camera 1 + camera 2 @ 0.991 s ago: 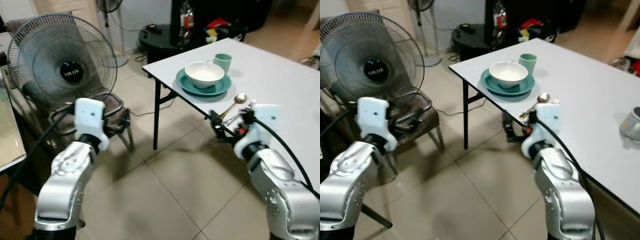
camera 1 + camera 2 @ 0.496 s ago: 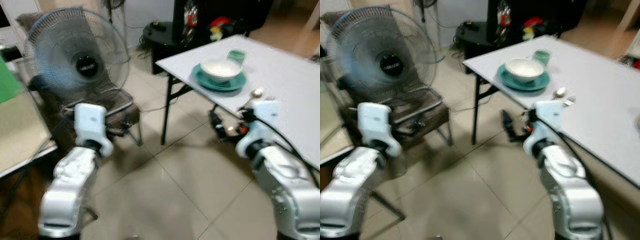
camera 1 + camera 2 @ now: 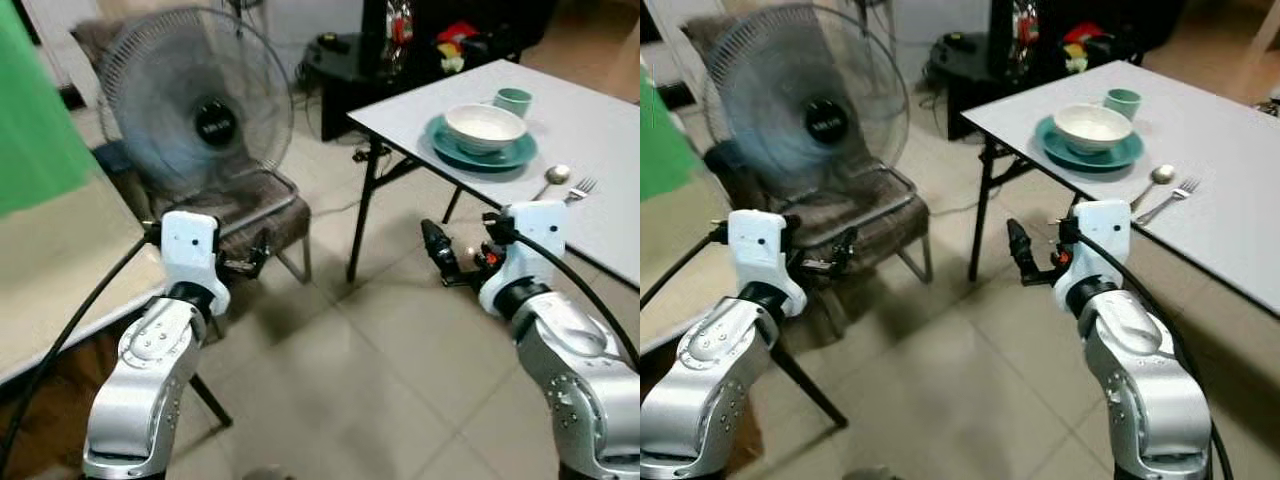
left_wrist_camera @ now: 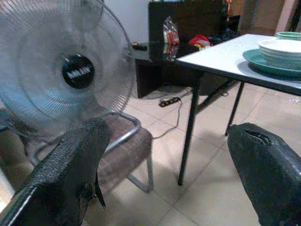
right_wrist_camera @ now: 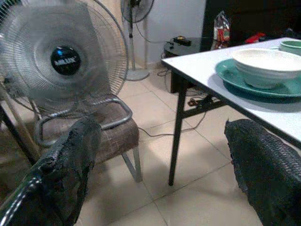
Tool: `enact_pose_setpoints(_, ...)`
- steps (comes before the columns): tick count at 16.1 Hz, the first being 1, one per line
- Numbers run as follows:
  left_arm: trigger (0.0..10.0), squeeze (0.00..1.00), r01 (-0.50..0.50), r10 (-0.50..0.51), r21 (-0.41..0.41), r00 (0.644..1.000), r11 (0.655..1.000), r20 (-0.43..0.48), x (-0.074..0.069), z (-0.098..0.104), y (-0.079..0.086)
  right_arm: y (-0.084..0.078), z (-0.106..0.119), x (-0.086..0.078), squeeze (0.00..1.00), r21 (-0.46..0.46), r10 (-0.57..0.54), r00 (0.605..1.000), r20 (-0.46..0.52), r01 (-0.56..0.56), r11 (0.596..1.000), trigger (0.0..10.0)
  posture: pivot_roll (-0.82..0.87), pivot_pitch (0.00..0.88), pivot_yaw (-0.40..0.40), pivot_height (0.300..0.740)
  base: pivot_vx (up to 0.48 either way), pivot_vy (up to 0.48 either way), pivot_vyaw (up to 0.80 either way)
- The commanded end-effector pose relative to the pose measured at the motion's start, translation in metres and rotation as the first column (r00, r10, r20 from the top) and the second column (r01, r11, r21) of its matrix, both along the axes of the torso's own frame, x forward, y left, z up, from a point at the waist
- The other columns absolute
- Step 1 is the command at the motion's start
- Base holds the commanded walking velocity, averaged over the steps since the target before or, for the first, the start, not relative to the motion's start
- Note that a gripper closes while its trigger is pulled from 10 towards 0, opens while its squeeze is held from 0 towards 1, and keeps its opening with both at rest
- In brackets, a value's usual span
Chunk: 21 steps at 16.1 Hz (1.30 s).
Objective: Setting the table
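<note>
White bowl [image 3: 1092, 127] on the teal plate [image 3: 1088, 150] is set near the white desk [image 3: 1230, 190] corner, spoon [image 3: 1154, 180] and fork [image 3: 1172, 198] beside. Both jaws, left [image 3: 250, 258] and right [image 3: 440, 258], are held apart, empty. The desk edge could be clipped by the right arm.

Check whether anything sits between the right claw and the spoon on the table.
Nothing visible blocks it. The right claw is open, above and beside the table edge; the spoon lies on top near that edge, beside the fork.
</note>
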State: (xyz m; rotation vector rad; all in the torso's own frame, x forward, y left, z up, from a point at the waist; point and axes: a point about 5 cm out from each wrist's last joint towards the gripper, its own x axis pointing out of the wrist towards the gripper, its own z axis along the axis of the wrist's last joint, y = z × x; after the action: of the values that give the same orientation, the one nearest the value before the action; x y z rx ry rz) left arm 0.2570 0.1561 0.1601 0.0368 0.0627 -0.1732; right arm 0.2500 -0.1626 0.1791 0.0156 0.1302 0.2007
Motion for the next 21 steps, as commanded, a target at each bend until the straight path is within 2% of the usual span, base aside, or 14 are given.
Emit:
enact_pose_setpoints(1,10.0,0.0,-0.013,0.013,0.007,1.0,1.0,0.002,0.0,0.002,0.004,0.002,0.001,0.0,0.0,0.004,0.009,1.0,-0.002,-0.009,1.0,10.0,0.07,0.0,0.009,0.74,0.0,0.315,0.0)
enact_pose_setpoints(8,10.0,0.0,-0.009,0.009,0.009,1.0,1.0,0.003,-0.001,0.002,0.003,0.004,0.001,0.0,0.0,0.022,0.022,1.0,-0.007,-0.022,1.0,10.0,0.08,0.0,0.004,0.74,0.0,0.316,0.0)
enact_pose_setpoints(17,10.0,0.0,-0.006,0.006,0.013,1.0,1.0,0.006,0.0,0.002,0.003,0.011,0.0,-0.001,0.0,-0.018,0.078,0.997,-0.005,-0.078,0.997,10.0,0.08,0.0,-0.003,0.74,0.0,0.316,0.0)
enact_pose_setpoints(21,10.0,0.0,-0.004,0.004,0.04,1.0,0.999,-0.002,-0.004,0.003,0.011,0.015,-0.008,-0.004,0.0,-0.035,0.075,0.997,-0.016,-0.076,0.997,10.0,0.11,0.0,0.019,0.74,0.0,0.316,0.63)
